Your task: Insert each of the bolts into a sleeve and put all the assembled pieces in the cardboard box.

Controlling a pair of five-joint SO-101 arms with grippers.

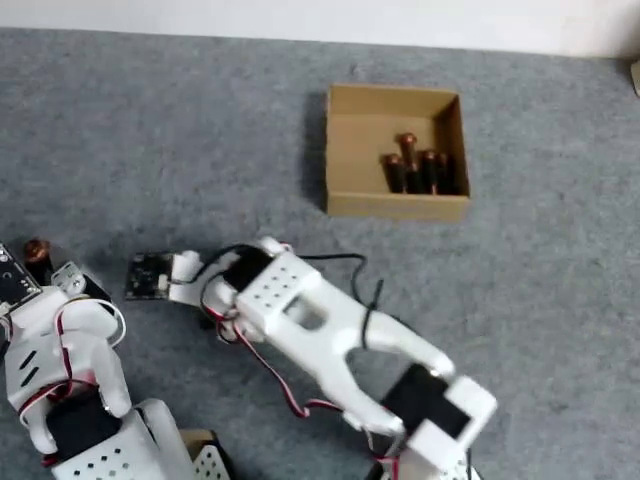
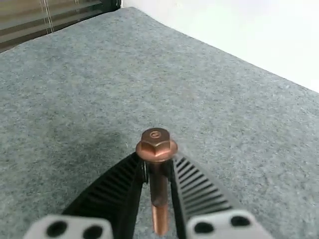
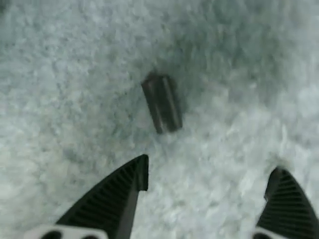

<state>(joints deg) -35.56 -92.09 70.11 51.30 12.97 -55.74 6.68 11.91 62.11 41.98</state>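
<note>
My left gripper (image 2: 158,172) is shut on a copper bolt (image 2: 156,145), gripped by the shank with its hex head up. In the high view this bolt (image 1: 37,249) sits at the far left edge, above the grey carpet. My right gripper (image 3: 209,181) stands open, just above a dark sleeve (image 3: 162,103) that lies flat on the carpet, apart from both fingers. The right arm (image 1: 290,295) stretches from the bottom right toward the left centre. The cardboard box (image 1: 395,207) stands at the back, right of centre, with four assembled pieces (image 1: 412,168) upright in its right half.
Grey carpet covers the whole table. A small circuit board (image 1: 150,275) sits at the tip of the right arm. The two arms are close together at the front left. Open carpet lies between the arms and the box.
</note>
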